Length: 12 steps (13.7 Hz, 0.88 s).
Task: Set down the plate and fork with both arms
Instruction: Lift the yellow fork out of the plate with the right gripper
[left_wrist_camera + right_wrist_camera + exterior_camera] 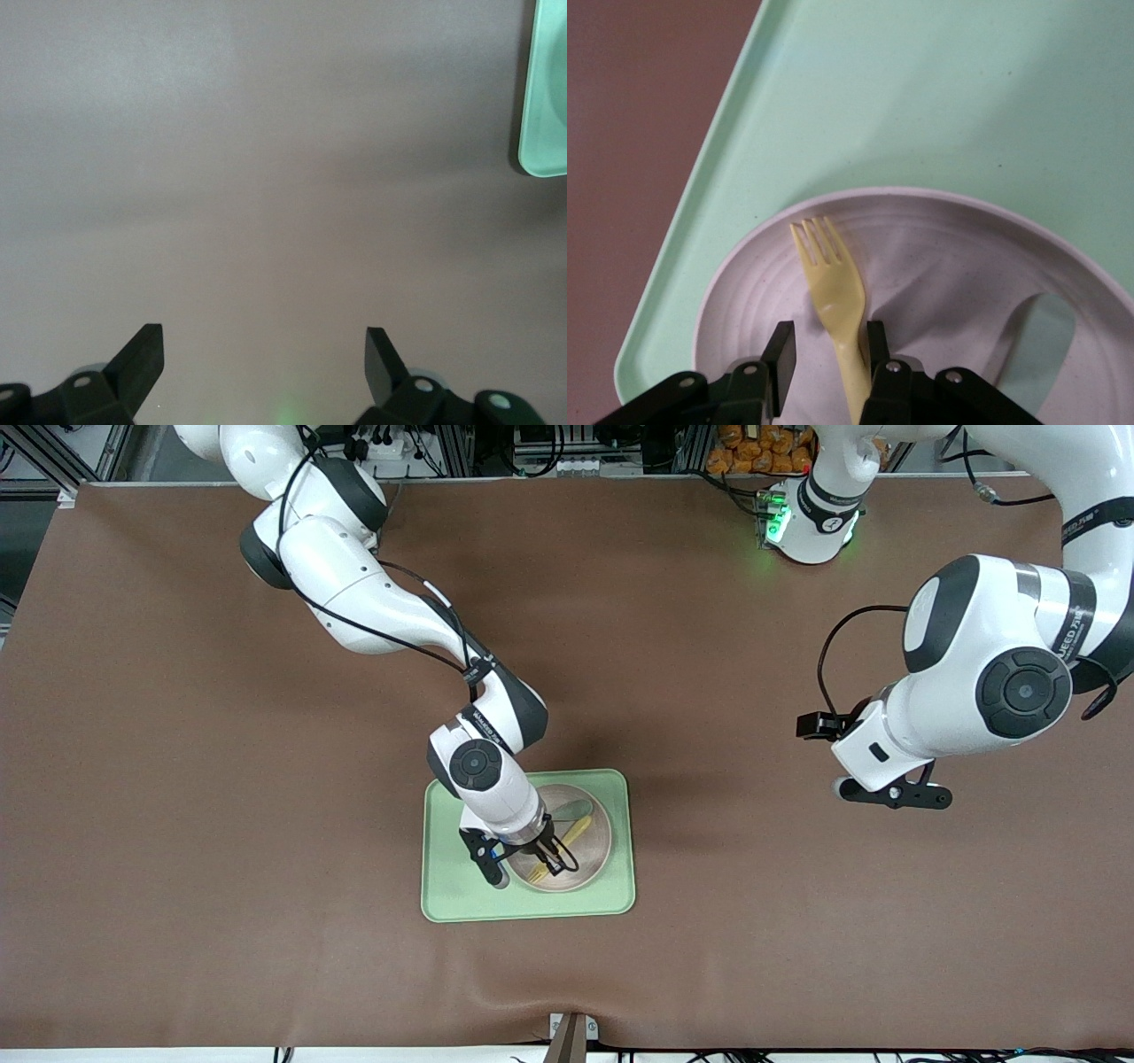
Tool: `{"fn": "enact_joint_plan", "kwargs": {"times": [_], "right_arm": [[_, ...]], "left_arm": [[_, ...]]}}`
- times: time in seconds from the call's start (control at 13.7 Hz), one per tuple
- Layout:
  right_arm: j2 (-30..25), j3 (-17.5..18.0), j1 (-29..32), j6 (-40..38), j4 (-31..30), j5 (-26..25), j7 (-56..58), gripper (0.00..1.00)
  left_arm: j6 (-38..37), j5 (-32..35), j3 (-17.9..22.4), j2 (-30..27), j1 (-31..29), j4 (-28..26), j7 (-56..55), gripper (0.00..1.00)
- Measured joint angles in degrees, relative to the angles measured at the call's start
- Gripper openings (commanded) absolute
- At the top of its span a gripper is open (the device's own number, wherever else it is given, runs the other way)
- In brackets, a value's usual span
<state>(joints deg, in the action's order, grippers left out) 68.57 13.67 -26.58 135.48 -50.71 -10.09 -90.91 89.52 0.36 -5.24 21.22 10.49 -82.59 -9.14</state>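
The pale speckled plate (595,852) lies on the light-green tray (452,895). The pale-yellow fork (569,840) lies in the plate. In the right wrist view the fork (833,288) runs between the fingers of my right gripper (828,350), tines pointing away. It touches one finger, with a gap to the other. My right gripper (523,864) is open, low over the plate (939,257). My left gripper (895,795) is open and empty above bare table toward the left arm's end, and it waits there (264,359).
A grey-green spoon (574,809) also lies in the plate, beside the fork, and shows in the right wrist view (1036,341). The brown mat (797,921) covers the table. A corner of the tray (545,106) shows in the left wrist view.
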Motion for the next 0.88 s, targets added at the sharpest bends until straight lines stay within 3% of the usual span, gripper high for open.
{"fn": "enact_joint_plan", "kwargs": {"times": [0.07, 0.29, 0.88], "right_arm": [[0.08, -0.25, -0.20, 0.37, 0.06, 0.00, 0.00, 0.39], [0.10, -0.90, -0.75, 0.47, 0.16, 0.00, 0.00, 0.03], [0.24, -1.01, -0.96, 0.18, 0.59, 0.00, 0.00, 0.00]], "left_arm": [[0.00, 0.00, 0.00, 0.00, -0.01, 0.00, 0.00, 1.00], [0.00, 0.00, 0.07, 0.00, -0.12, 0.00, 0.00, 1.00], [0.00, 0.00, 0.07, 0.00, -0.06, 0.00, 0.00, 1.00]]}}
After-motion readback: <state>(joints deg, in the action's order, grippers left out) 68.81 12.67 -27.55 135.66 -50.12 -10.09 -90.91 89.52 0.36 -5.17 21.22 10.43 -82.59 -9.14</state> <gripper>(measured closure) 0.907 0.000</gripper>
